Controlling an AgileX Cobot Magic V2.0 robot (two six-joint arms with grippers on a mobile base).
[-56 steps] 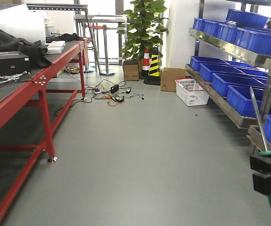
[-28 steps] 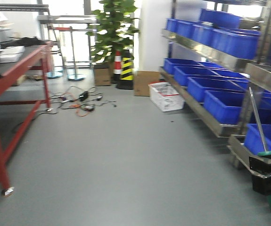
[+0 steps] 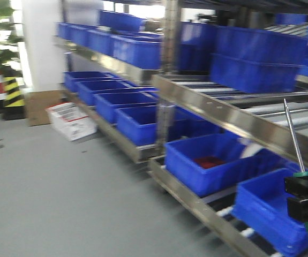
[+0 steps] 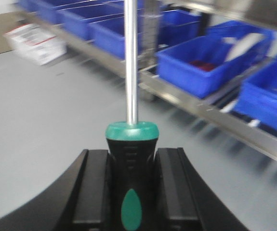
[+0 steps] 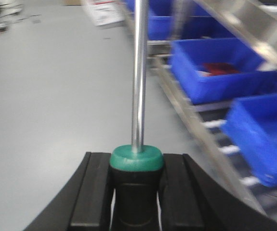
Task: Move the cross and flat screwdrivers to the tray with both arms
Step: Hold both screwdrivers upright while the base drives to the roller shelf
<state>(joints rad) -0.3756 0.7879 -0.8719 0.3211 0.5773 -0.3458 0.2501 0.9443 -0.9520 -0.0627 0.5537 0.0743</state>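
My left gripper (image 4: 132,155) is shut on the black-and-green handle of one screwdriver (image 4: 131,72), whose steel shaft points straight up out of the jaws. My right gripper (image 5: 137,161) is shut on the second screwdriver (image 5: 139,77) in the same upright way. In the front view a black clamp (image 3: 305,199) at the lower right edge holds a screwdriver (image 3: 293,136) with its shaft leaning up to the left. I cannot tell the cross tip from the flat one. The tray is out of view.
A steel rack (image 3: 234,120) with rows of deep blue bins (image 3: 210,163) fills the right and middle, close ahead. A white crate (image 3: 70,120), a cardboard box (image 3: 38,104) and a striped cone (image 3: 12,93) stand on the grey floor (image 3: 52,203) at left.
The whole view has swung to the right: the red table and the plant have slid off to the left and the rack of blue bins now fills the frame. Both screwdrivers stay gripped.
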